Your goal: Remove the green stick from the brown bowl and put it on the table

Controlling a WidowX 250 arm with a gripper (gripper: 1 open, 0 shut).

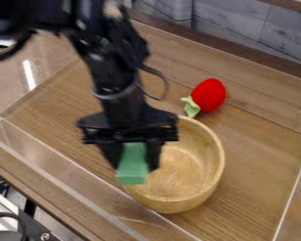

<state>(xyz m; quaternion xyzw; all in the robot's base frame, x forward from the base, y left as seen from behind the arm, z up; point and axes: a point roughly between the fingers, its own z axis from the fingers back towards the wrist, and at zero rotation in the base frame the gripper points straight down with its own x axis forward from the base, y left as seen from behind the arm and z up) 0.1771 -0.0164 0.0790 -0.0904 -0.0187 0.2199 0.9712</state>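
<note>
Hanging over the left rim of the brown bowl [179, 174], the gripper [132, 151] points almost straight down with the green stick [133, 164] clamped between its 2 black fingers [154, 151]; the jaws stand partway apart, closed on the flat sides of the bar; the stick is upright, its upper end hidden between the fingers, its lower end showing below them, in front of the bowl's near-left edge; whether that lower end touches the rim I cannot tell, though it looks clear of the bowl's floor; the bowl itself sits on the table [65, 113] toward the near right, its pale wooden inside showing grain and nothing else in it that I can see; just beyond its far rim, to the right, lies 1 red strawberry toy [209, 93] with green leaves on its left side, apart from the arm; the black arm [102, 52] rises from the gripper toward the far left, somewhat blurred; a clear acrylic wall [46, 174] runs along the near edge of the table.
</note>
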